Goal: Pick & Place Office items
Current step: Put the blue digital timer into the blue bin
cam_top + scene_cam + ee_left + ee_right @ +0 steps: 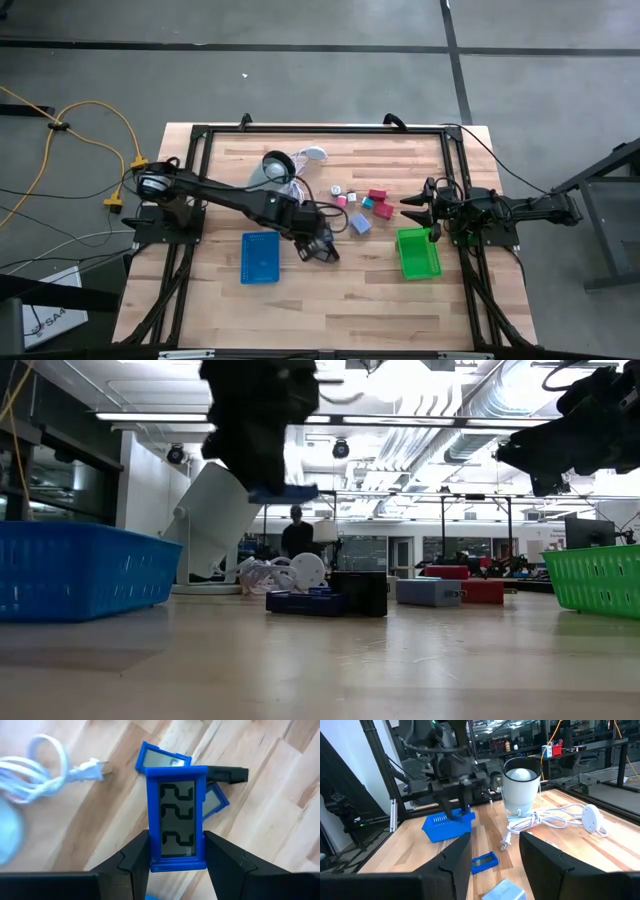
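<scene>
Blue-framed display piece (176, 815) clamped in left gripper (177, 840), aloft beside blue tray (244, 258); coloured blocks (360, 205) lying unsorted mid-table; right gripper (410, 208) agape, empty, by green tray (402, 255).

We find ourselves in a lab or workshop hall, shown by its concrete floor (300, 70), ceiling ducts (480, 405) and cluttered workbenches (580, 742)

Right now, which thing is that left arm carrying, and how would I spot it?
Find the blue tray on the wooden table; just beside it hangs the left end effector. Clamped between its fingers is a blue-framed digital clock, raised off the table, unlike the two similar ones lying below.
</scene>
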`<move>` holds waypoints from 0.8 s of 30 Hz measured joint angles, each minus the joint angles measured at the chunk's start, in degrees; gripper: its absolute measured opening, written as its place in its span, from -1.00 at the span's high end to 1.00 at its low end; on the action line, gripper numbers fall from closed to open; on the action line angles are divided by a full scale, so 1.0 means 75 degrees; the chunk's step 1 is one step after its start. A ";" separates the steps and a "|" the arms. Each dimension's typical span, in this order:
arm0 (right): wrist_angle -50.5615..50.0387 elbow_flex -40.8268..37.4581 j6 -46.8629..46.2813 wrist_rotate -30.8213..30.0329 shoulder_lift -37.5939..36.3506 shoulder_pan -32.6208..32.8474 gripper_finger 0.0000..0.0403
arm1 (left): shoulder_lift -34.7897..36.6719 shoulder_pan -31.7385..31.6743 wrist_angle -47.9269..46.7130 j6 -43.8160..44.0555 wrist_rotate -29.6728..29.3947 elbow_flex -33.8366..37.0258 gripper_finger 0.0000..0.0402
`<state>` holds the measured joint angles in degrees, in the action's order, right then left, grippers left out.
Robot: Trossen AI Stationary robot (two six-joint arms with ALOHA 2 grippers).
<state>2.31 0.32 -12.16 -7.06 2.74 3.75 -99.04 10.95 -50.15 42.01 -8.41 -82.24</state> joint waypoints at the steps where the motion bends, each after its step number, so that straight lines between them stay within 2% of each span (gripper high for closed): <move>1: 0.0002 0.0002 -0.0003 0.0002 0.0000 -0.0001 0.24 | 0.0084 0.0088 -0.0104 0.0090 -0.0155 0.0000 0.23; 8: 0.0002 0.0001 0.0000 -0.0001 0.0000 -0.0002 0.24 | 0.0585 0.0697 -0.0482 0.0969 -0.0530 0.0447 0.23; 12: 0.0002 0.0002 -0.0003 -0.0001 0.0000 -0.0003 0.24 | 0.1095 0.0927 -0.0273 0.1612 -0.0527 0.1220 0.23; 19: 0.0001 0.0001 -0.0001 -0.0001 0.0000 -0.0003 0.24 | 0.2201 0.1406 0.0858 0.3108 -0.0568 0.3044 0.23; 24: -0.0001 -0.0001 -0.0001 -0.0001 0.0000 -0.0001 0.24 | 0.2456 0.1831 0.0819 0.4060 -0.0763 0.3453 0.23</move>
<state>2.31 0.32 -12.17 -7.07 2.74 3.74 -80.62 24.68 -44.01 72.46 -14.13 -56.34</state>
